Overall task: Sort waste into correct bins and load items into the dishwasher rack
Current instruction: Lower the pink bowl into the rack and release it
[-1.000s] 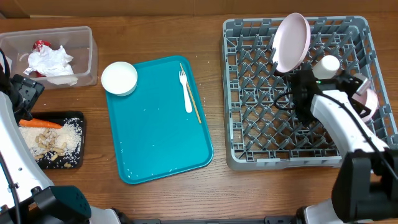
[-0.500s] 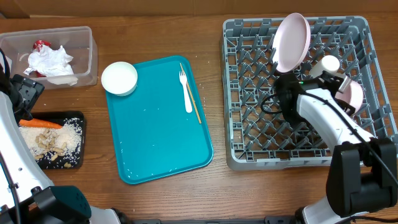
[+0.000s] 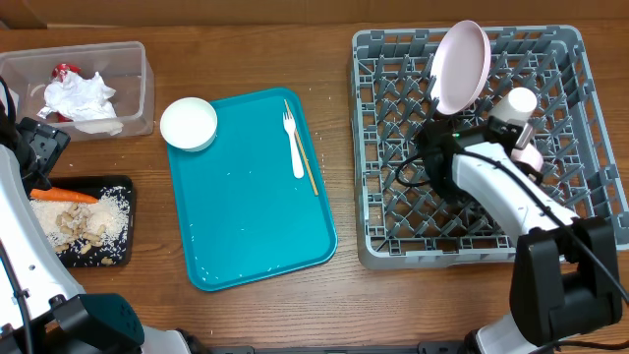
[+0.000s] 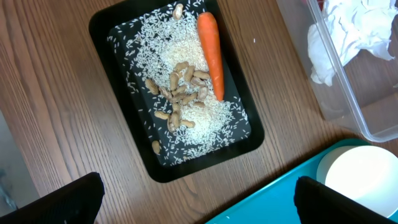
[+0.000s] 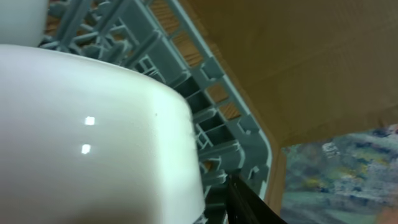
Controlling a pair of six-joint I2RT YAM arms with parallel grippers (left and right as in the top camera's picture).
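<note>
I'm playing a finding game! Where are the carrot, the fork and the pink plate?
carrot [image 4: 211,56]: left wrist view, middle of its orange body.
fork [image 3: 295,149]: overhead view, on its white handle.
pink plate [image 3: 461,66]: overhead view, centre of its face.

pink plate [image 3: 460,67] upright in grey rack [image 3: 393,197], small bowl [image 5: 87,143] gripped nearby

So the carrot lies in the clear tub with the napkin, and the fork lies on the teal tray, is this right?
Not quite. The carrot lies in the black tray with the rice, not in the clear tub; the left wrist view shows it. The napkin is in that tub, and the fork lies on the teal tray.
</note>
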